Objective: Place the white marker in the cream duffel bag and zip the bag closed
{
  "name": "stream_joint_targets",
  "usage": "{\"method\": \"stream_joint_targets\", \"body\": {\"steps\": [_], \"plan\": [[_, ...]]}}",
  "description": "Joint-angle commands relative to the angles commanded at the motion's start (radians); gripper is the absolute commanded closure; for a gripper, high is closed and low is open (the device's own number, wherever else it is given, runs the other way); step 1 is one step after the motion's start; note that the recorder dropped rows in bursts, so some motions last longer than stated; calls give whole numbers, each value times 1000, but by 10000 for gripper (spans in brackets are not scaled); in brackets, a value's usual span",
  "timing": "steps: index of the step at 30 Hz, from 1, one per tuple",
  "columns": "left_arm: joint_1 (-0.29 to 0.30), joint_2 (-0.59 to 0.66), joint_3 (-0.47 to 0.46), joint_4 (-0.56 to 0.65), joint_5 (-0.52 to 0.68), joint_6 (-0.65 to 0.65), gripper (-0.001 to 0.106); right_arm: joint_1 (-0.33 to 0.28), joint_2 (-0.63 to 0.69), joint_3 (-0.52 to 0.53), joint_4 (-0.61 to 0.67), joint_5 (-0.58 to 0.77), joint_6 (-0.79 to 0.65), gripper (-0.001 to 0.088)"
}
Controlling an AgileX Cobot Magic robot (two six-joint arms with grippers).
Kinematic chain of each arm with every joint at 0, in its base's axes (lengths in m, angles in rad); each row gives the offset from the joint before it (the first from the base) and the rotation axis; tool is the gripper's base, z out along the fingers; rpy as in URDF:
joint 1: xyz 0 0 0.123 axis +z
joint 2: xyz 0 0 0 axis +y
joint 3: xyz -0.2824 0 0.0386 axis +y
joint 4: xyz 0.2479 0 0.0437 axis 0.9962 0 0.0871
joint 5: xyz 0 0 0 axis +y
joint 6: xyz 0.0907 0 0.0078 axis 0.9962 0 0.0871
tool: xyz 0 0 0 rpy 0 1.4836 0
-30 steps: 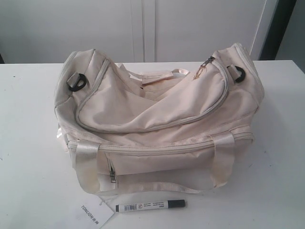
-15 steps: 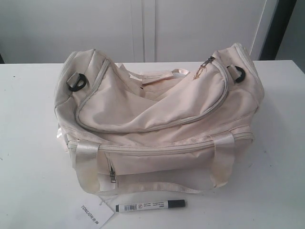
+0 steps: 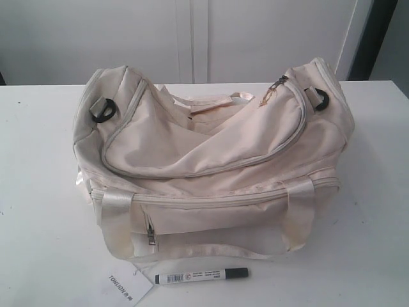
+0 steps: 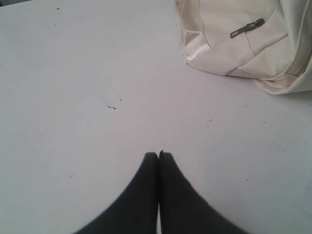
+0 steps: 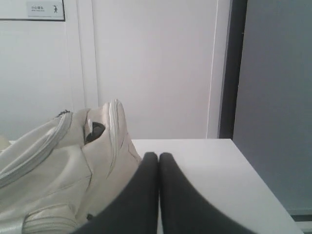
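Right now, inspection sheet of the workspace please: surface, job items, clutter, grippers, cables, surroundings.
Surface: white table, a few small dark specks in the left wrist view.
Job's things: white marker lies flat on the table in front of the cream duffel bag, outside it. Cannot tell if the top zipper is open or shut.
Clutter: paper tag printed TONLION, just left of the marker.
Grippers: left gripper shut, empty, over bare table; right gripper shut, empty, by the bag's end.
Cables: nothing seen.
Surroundings: white wall panels behind the table; small sign on the wall.
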Motion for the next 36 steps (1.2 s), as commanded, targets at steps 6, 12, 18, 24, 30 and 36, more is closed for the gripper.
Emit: {"method": "stream_joint_targets", "body": {"steps": [6,12,18,24,30,36], "plan": [[0,0,0,0,0,0,1053,0,0,0,0,-3,0,868],[0,0,0,0,0,0,1053,0,0,0,0,11,0,868],[0,0,0,0,-2,0,1053,0,0,0,0,35,-2,868],[0,0,0,0,-2,0,1053,0,0,0,0,72,-2,868],[0,0,0,0,-2,0,1053,0,0,0,0,98,-2,868],[0,0,0,0,-2,0,1053,0,0,0,9,105,4,868]]}}
